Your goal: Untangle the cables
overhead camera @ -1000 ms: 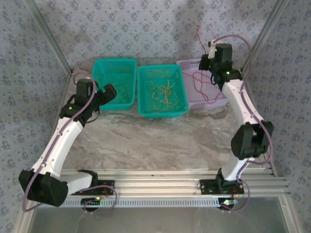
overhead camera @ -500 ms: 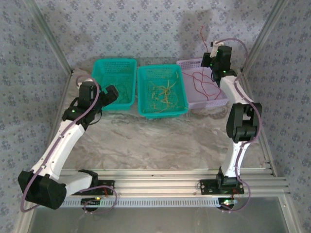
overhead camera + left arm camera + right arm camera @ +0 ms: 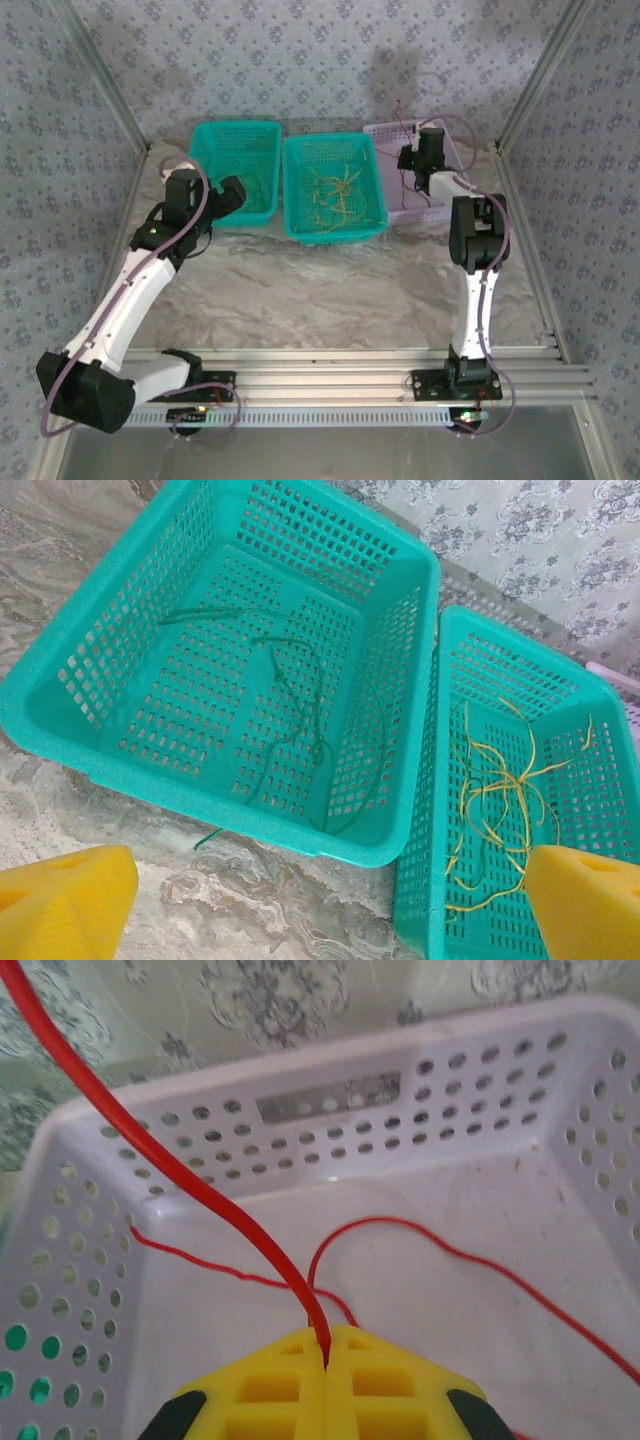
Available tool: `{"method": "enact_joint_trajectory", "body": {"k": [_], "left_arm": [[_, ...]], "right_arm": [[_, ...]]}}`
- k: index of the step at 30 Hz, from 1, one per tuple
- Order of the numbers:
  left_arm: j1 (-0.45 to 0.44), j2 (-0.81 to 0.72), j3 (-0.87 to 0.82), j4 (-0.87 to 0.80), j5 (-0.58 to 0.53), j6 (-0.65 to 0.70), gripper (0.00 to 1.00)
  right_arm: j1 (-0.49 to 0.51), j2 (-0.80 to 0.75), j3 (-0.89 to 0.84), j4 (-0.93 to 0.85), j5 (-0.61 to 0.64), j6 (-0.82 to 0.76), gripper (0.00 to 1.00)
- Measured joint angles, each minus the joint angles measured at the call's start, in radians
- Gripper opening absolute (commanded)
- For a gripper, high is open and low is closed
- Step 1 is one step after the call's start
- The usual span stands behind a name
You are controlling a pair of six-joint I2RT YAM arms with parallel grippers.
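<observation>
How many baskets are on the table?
3. The left teal basket holds green cables, the middle teal basket holds yellow cables, and the pale purple basket on the right holds red cables.

No text, label, brand, number or sign is legible anywhere.
</observation>
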Motion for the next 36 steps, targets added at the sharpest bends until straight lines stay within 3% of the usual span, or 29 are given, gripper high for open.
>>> {"method": "enact_joint_trajectory", "body": {"k": [5, 10, 12, 17, 27, 31, 36], "left_arm": [[0.0, 0.0, 0.0, 0.005, 0.0, 0.003, 0.99], [0.0, 0.0, 0.0, 0.008, 0.0, 0.005, 1.0], [0.0, 0.0, 0.0, 0.008, 0.0, 0.007, 1.0], [0.0, 0.0, 0.0, 0.008, 0.0, 0.01, 1.0], [0.0, 0.0, 0.0, 0.008, 0.0, 0.01, 1.0], [0.0, 0.0, 0.0, 0.008, -0.001, 0.011, 1.0], [0.0, 0.0, 0.0, 0.008, -0.023, 0.029, 1.0]], "right_arm": [[0.034, 0.002, 0.002, -0.068, 0.089, 0.028, 0.0], [0.031, 0.034, 0.082, -0.209, 0.103, 0.099, 0.0], [0.026, 0.039, 0.114, -0.257, 0.105, 0.11, 0.04], [0.021, 0.042, 0.199, -0.393, 0.101, 0.152, 0.29], [-0.005, 0.039, 0.195, -0.488, 0.055, 0.229, 0.49], [0.001, -0.036, 0.092, -0.462, 0.038, 0.23, 0.56], [0.014, -0.272, -0.115, -0.347, 0.027, 0.196, 0.63]]}}
